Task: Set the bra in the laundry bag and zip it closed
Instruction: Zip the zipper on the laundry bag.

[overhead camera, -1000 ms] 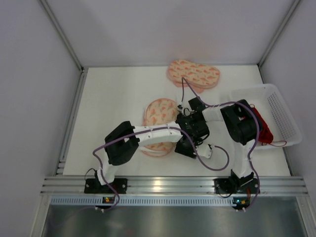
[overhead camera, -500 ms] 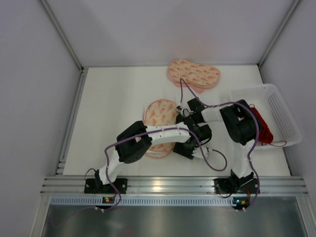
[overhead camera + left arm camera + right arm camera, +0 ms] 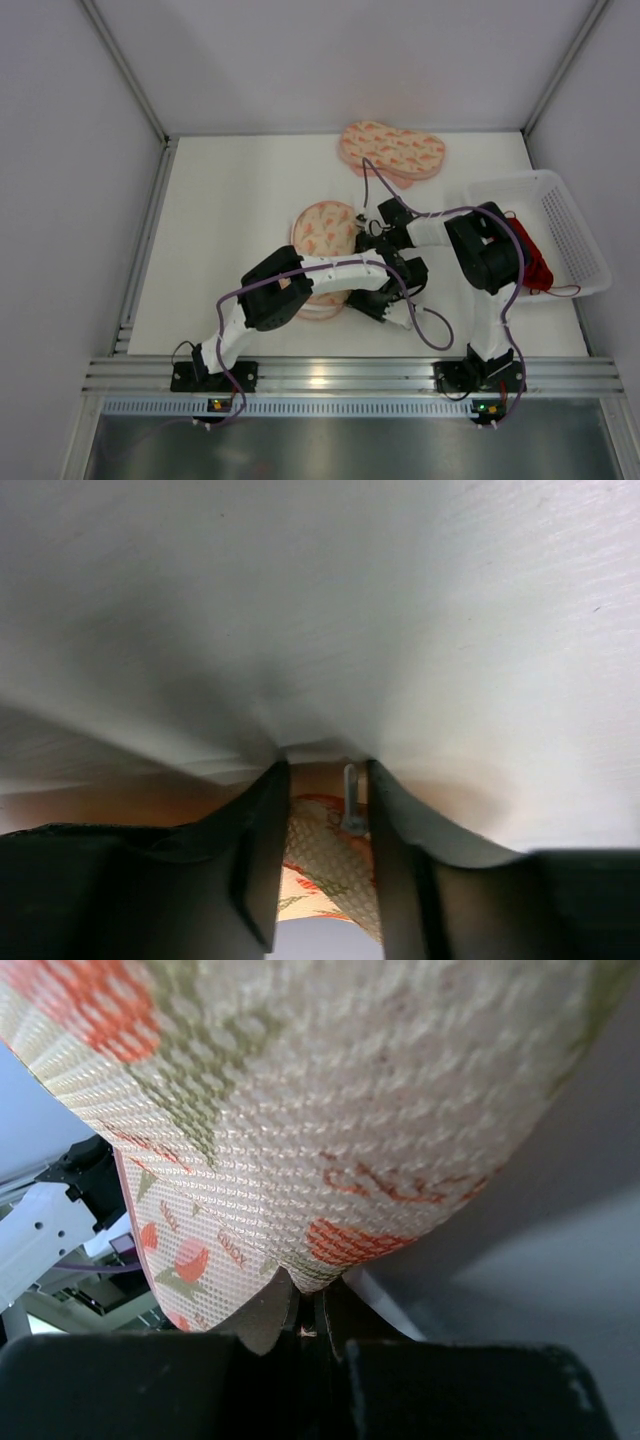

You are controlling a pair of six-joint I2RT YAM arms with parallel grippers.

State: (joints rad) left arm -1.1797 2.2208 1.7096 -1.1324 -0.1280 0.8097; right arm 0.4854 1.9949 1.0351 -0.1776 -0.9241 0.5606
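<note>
Only wrist views show | left jaws ajar astride zip pull (image 3: 350,800) | right jaws clamping laundry bag (image 3: 300,1110)

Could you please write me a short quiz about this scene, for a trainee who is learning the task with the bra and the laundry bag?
1. True or false: the bra lies in the white basket, not in the laundry bag.
2. What does the right gripper pinch? A: the edge of the laundry bag. B: a strap of the bra. C: the rim of the basket.
3. Which small part stands between the fingers of the left gripper?
Key: 1 true. 2 A. 3 the zip pull.
</note>
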